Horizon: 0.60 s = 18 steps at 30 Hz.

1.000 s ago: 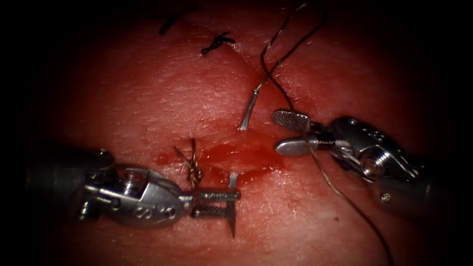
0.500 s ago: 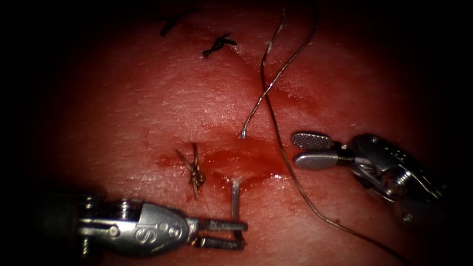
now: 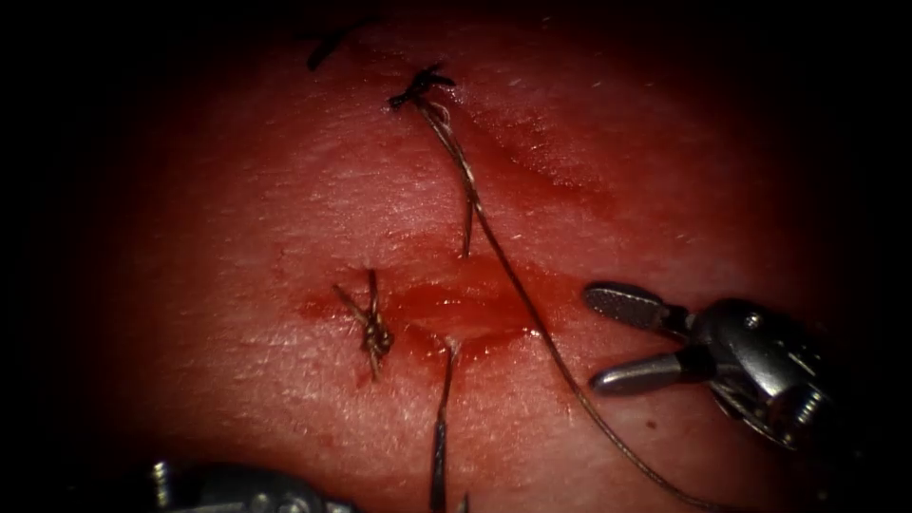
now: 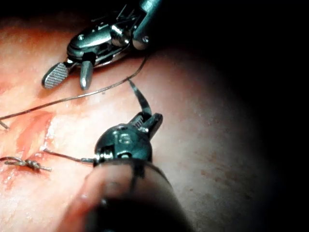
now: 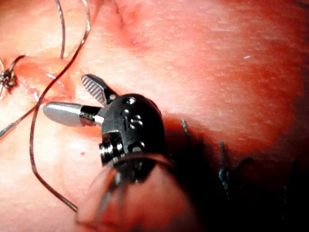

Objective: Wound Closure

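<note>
The needle (image 4: 143, 104) is being gripped toward its pointed end by the closed left end effector (image 4: 148, 123), clear of the tissue (image 3: 285, 190); its long axis is running up and away from the jaws, with the point aimed toward the right end effector (image 3: 627, 344). Compared with the earlier pictures, the left end effector has been drawn down toward the bottom edge of the endoscope view, the needle has been pulled out of the near lip of the cut (image 3: 456, 309), and thread (image 3: 518, 285) is now being trailed through the bite, emerging at the near edge and running down to the needle. The right end effector is being held with jaws spread, gripping nothing, on the right side of the cut, lower than before. A tied knot (image 3: 375, 332) is lying left of the bite
</note>
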{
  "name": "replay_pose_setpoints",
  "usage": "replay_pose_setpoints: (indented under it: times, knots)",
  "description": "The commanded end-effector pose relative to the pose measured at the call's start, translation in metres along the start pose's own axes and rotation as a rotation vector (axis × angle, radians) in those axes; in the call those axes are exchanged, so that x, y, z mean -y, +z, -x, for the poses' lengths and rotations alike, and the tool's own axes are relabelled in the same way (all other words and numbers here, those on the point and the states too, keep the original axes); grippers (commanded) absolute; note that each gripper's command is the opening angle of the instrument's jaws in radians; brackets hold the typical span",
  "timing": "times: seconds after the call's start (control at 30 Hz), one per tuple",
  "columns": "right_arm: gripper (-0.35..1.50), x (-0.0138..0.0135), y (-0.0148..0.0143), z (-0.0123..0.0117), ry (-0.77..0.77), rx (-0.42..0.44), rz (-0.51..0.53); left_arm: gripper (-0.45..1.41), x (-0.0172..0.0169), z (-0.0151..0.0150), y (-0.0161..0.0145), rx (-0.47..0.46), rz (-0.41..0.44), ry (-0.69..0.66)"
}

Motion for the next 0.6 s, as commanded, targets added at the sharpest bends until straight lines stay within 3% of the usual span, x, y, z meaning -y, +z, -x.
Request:
replay_pose_setpoints:
  times: [0.03, 0.17, 0.27, 0.33, 0.37, 0.47, 0.5, 0.53, 0.6]
  knots:
    - [1.23, -0.0007, 0.0001, -0.0006, -0.008, 0.002, 0.012, -0.45, -0.0004, -0.0002, 0.0006, 0.001, -0.002, 0.016]
    - [1.26, 0.0007, -0.0022, -0.0045, 0.039, -0.018, 0.059, -0.45, 0.0019, 0.0034, -0.0002, -0.013, 0.061, 0.321]
    - [1.31, 0.0020, -0.0021, -0.0059, 0.049, -0.019, 0.073, -0.45, 0.0021, 0.0049, -0.0002, -0.028, 0.102, 0.413]
    - [1.31, 0.0039, -0.0015, -0.0081, 0.162, -0.054, 0.063, -0.45, 0.0019, 0.0070, 0.0000, -0.065, 0.185, 0.571]
    - [1.19, 0.0046, -0.0012, -0.0086, 0.228, -0.068, 0.052, -0.45, 0.0017, 0.0077, 0.0001, -0.077, 0.207, 0.637]
    - [0.61, 0.0068, -0.0004, -0.0104, 0.336, -0.091, 0.003, -0.45, 0.0010, 0.0089, 0.0003, -0.152, 0.306, 0.788]
    - [0.64, 0.0074, 0.0000, -0.0108, 0.370, -0.092, -0.001, -0.45, 0.0008, 0.0091, 0.0003, -0.175, 0.329, 0.824]
    - [0.87, 0.0082, 0.0008, -0.0118, 0.467, -0.093, -0.006, -0.45, 0.0001, 0.0094, 0.0005, -0.213, 0.373, 0.872]
    - [0.91, 0.0085, 0.0012, -0.0121, 0.492, -0.094, -0.007, -0.45, -0.0002, 0.0093, 0.0005, -0.227, 0.390, 0.882]
